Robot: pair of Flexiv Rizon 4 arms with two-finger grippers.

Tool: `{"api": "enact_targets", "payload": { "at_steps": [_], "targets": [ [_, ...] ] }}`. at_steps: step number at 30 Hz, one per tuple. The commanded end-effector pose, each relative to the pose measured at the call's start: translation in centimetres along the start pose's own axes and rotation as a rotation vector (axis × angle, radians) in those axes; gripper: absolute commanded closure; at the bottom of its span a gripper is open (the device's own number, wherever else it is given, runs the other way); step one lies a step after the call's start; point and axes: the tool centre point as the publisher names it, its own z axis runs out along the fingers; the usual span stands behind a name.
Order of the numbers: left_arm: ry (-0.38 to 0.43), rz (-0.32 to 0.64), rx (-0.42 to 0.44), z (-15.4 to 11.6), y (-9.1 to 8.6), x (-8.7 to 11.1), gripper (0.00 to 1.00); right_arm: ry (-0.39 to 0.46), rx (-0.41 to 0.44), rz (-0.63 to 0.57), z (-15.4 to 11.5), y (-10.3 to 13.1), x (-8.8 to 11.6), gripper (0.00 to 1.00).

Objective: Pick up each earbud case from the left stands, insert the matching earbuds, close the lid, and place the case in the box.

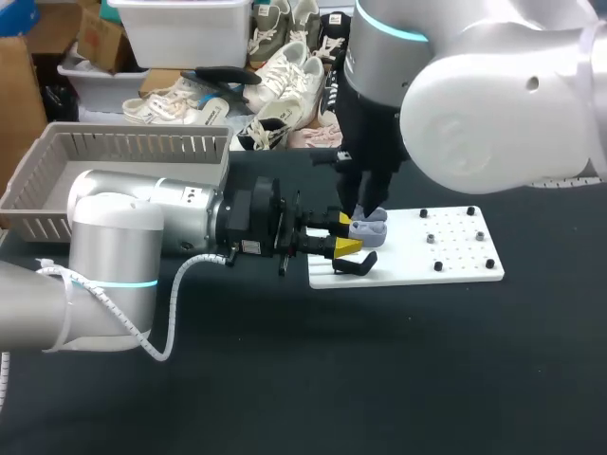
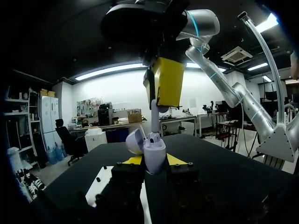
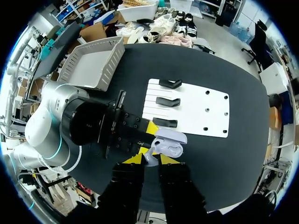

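Observation:
A pale lavender earbud case [image 1: 370, 227] with its lid open is held just above the left end of the white board [image 1: 417, 261]; my left gripper [image 1: 346, 234], coming in level from the left, is shut on it. In the left wrist view the case [image 2: 154, 148] stands upright between the yellow tips of my left gripper [image 2: 154, 161]. My right gripper [image 1: 366, 203] hangs straight down over the case, shut on a white earbud [image 2: 154, 112] whose lower end sits in the case's mouth. In the right wrist view the case [image 3: 169, 144] lies just ahead of my right gripper [image 3: 151, 158].
Three black stands [image 3: 168, 101] line the board's left side and small black pegs [image 1: 455, 237] dot its right half. A grey slatted basket [image 1: 123, 156] sits at the table's back left. The near part of the black table is free.

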Motion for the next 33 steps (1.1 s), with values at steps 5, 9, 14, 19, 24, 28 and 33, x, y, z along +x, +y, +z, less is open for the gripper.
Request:
{"api": "enact_targets", "payload": {
  "at_steps": [5,9,14,19,24,28,33],
  "targets": [
    [0.0,0.0,0.0,0.01,0.03,0.01,1.0,-0.007,-0.002,0.001,-0.08,-0.15,0.28,1.0],
    [0.0,0.0,0.0,0.01,0.03,0.01,1.0,-0.007,-0.002,0.001,-0.08,-0.15,0.28,1.0],
    [0.0,0.0,0.0,0.01,0.03,0.01,1.0,-0.061,-0.037,-0.019,-0.55,-0.21,0.68,1.0],
    [0.0,0.0,0.0,0.01,0.03,0.01,1.0,-0.056,-0.047,-0.029,-0.34,-0.3,1.04,1.0],
    [0.0,0.0,0.0,0.01,0.03,0.01,1.0,-0.055,-0.054,-0.047,-0.2,-0.28,1.07,1.0],
    [0.0,0.0,0.0,0.01,0.03,0.01,1.0,-0.058,-0.062,-0.055,-0.2,-0.2,0.93,1.0],
    [0.0,0.0,0.0,0.01,0.03,0.01,1.0,-0.053,-0.065,-0.058,0.1,-0.29,0.65,1.0]
  ]
}}
